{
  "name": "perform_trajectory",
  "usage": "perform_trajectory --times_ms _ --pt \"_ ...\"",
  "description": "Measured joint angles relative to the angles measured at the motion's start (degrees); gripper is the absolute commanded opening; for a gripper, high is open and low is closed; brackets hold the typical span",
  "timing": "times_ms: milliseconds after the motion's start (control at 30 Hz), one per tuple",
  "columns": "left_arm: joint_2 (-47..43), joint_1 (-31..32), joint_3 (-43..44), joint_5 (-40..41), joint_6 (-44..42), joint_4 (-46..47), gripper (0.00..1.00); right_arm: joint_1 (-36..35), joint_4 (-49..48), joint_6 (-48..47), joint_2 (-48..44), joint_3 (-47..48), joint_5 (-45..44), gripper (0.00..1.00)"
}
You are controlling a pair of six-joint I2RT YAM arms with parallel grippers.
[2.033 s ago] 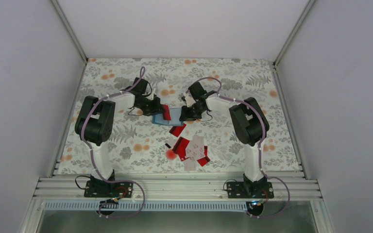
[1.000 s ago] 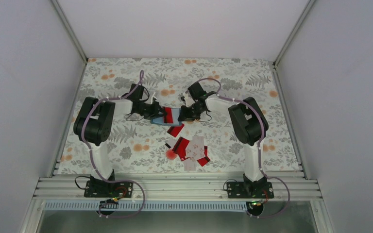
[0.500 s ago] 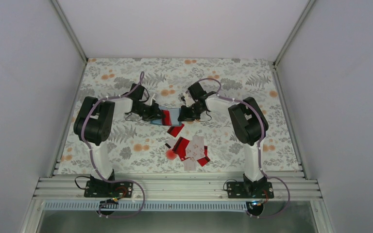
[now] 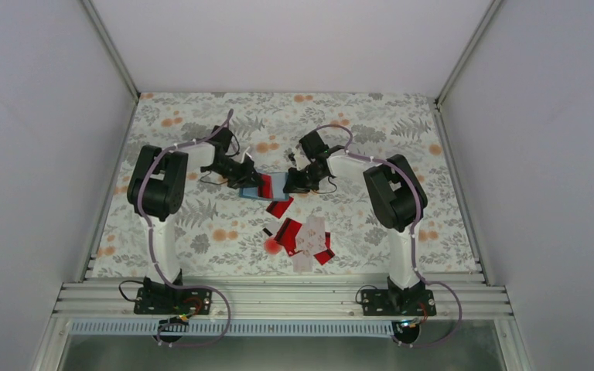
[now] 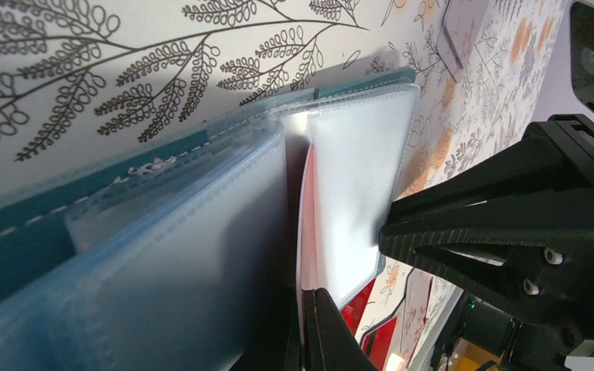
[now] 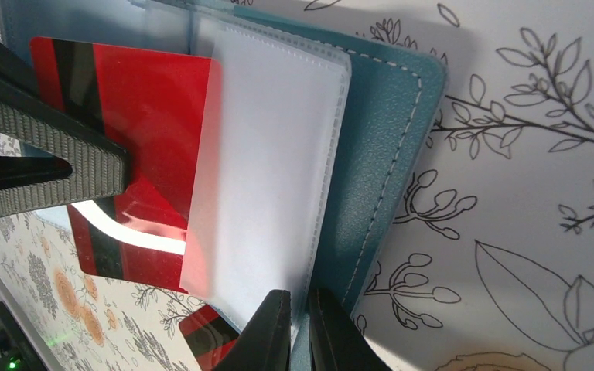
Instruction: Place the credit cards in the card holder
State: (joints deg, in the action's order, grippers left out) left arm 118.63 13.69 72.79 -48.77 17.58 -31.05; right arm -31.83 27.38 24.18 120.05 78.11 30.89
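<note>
The teal card holder [image 4: 277,185] lies open at mid-table, also seen in the right wrist view [image 6: 383,147]. My left gripper [image 4: 254,181] is shut on a red credit card [image 6: 135,147] and holds it with only its edge inside a clear sleeve [image 6: 267,154] of the holder. In the left wrist view the card [image 5: 305,224] shows edge-on between my closed fingers [image 5: 321,332]. My right gripper [image 4: 291,185] is shut on the holder's sleeve edge [image 6: 300,297]. More red and white cards [image 4: 307,238] lie in a loose pile nearer the bases, and one red card [image 4: 281,207] lies just below the holder.
A small round red blob [image 4: 271,246] and a tiny black piece [image 4: 267,231] lie left of the pile. The left gripper's black finger [image 6: 46,166] fills the left of the right wrist view. The floral mat [image 4: 201,224] covers the table between white walls.
The left arm's elbow has swung right and its gripper has turned at the holder, still holding the red card against the sleeve. The right arm has hardly moved.
</note>
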Motion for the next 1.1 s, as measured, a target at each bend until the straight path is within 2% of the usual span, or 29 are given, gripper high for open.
perform_trajectory --times_ms 533,1100 --pt "4.2 -0.1 4.5 -4.0 -3.2 -4.6 0.02 -0.2 0.9 0.2 0.3 0.9 -0.6 0.08" --pt "5.2 0.1 5.2 -5.0 -2.1 -3.5 0.02 -0.4 2.1 0.0 0.6 1.9 -0.9 0.09"
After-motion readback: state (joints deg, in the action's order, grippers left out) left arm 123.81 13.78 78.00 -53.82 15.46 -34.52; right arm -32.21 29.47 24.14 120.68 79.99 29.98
